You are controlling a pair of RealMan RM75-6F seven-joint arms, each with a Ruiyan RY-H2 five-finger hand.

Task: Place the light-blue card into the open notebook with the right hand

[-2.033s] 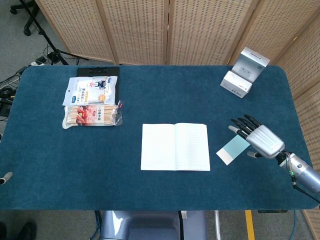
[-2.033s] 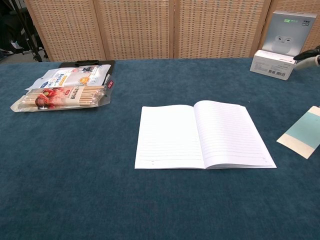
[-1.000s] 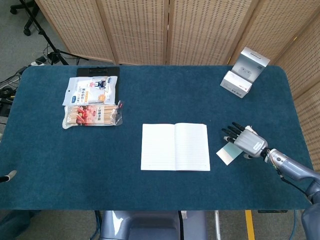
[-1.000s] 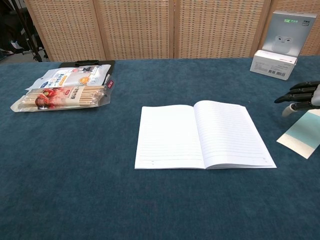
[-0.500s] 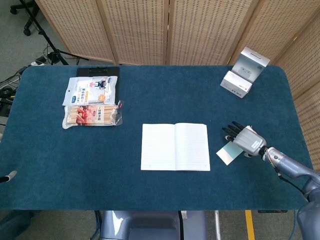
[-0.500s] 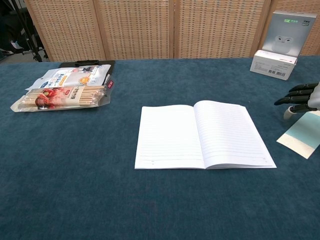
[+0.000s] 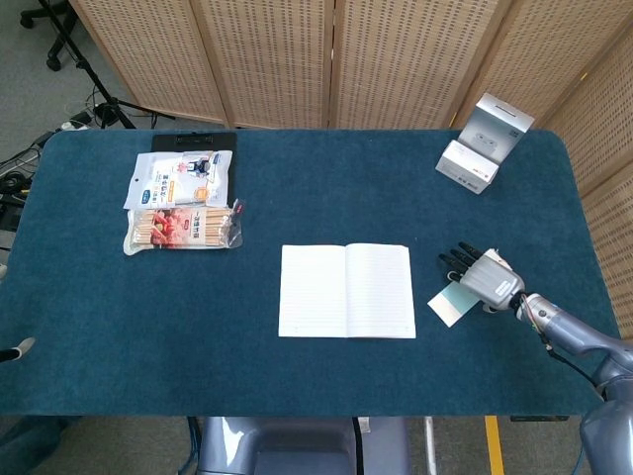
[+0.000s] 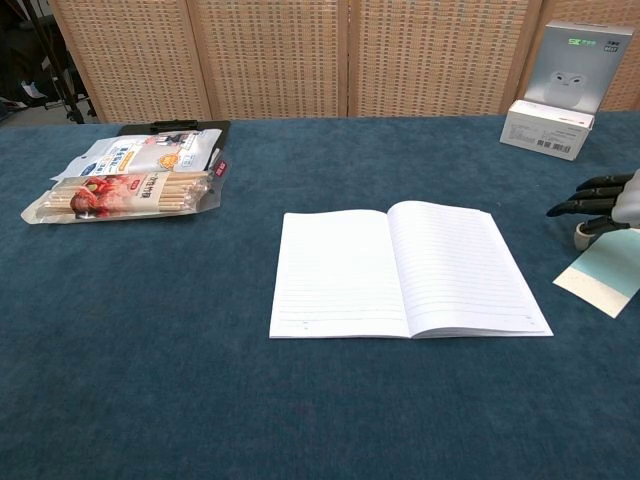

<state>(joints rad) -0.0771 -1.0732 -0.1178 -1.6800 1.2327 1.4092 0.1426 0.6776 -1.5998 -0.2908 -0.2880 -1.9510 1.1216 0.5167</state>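
Note:
The open notebook lies flat mid-table, blank lined pages up, also seen in the chest view. Just to its right, the light-blue card with a white end lies flat on the blue cloth. My right hand hovers low over the card's far end, dark fingers spread and pointing toward the notebook. In the chest view the fingers sit just above the card, thumb by its edge, and nothing is held. A small grey bit at the left edge may be my left hand.
A pack of wooden sticks and a white packet lie on a black clipboard at the far left. A white and grey earbud box stands at the far right corner. A wicker screen lines the table's back.
My right hand came in from the right over the card and has sunk slightly lower in the last half second. The card and notebook have not moved.

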